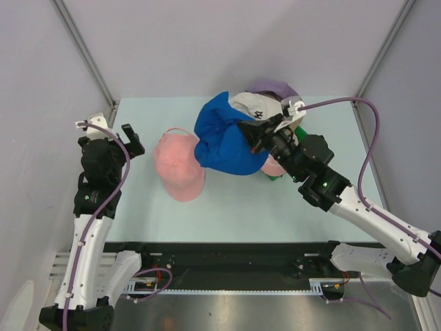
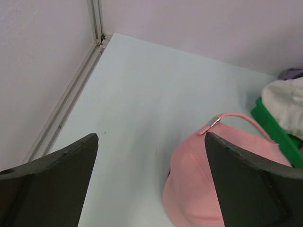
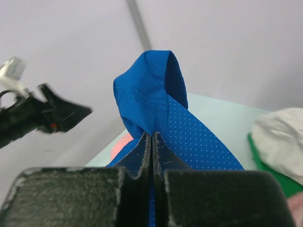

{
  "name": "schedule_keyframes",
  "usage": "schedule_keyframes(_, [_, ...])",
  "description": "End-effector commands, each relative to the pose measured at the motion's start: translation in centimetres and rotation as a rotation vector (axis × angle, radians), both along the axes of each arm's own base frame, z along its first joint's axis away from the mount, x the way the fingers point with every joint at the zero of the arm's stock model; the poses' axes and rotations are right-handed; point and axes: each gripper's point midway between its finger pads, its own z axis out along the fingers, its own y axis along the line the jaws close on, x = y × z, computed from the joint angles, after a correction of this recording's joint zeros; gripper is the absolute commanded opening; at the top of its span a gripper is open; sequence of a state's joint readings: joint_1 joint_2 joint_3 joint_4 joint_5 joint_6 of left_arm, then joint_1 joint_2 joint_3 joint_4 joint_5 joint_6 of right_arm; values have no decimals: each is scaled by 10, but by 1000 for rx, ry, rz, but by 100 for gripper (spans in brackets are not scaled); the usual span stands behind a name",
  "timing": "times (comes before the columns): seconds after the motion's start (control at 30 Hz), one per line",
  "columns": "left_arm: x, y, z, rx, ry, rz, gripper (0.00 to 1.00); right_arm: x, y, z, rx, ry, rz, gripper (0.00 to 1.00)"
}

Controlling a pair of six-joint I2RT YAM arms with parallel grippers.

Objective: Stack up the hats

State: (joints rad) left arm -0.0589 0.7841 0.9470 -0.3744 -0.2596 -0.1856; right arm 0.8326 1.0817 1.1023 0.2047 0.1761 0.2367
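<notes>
The blue cap [image 3: 189,137] was made of perforated matt cloth; the pink cap [image 2: 199,189] beside it, of smooth cloth.

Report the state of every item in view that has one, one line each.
left claw, open, empty
right claw, shut on the blue cap
blue cap, pinched by its fabric, held up
pink cap, lying free on the table, untouched
white cap, resting over the green tray, not gripped
lavender cap, behind the white cap, partly hidden
</notes>
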Motion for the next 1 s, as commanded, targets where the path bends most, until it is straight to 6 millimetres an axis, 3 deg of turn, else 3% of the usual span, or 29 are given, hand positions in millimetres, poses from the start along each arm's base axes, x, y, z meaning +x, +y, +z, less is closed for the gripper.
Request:
schedule_keyframes(0.0, [-8, -10, 56, -57, -133, -39, 100, -41, 24, 54, 102, -99, 173, 0])
schedule_keyframes(0.13, [-17, -42, 81, -87, -205, -223, 100, -61, 32, 61, 94, -157, 272, 0])
schedule_keyframes(0.27, [-29, -94, 96, -82, -267, -540, 100, -69, 32, 49, -10, -216, 371, 0])
schedule_keyframes(0.3, [-38, -116, 93, -97, -266, -678, 100, -67, 30, 41, -41, -215, 412, 0])
schedule_keyframes(0.5, [-74, -168, 99, -144, -326, -1061, 100, -74, 0, 37, -60, -209, 458, 0])
schedule_keyframes(0.53, [-90, -180, 104, -133, -357, -1183, 100, -69, -7, 37, -60, -203, 435, 0])
schedule_keyframes(0.67, [-119, -201, 110, -180, -379, -1403, 100, -68, -19, 40, -54, -199, 421, 0])
schedule_keyframes(0.97, [-115, -228, 105, -171, -320, -1450, 100, -68, -19, 36, -42, -166, 451, 0])
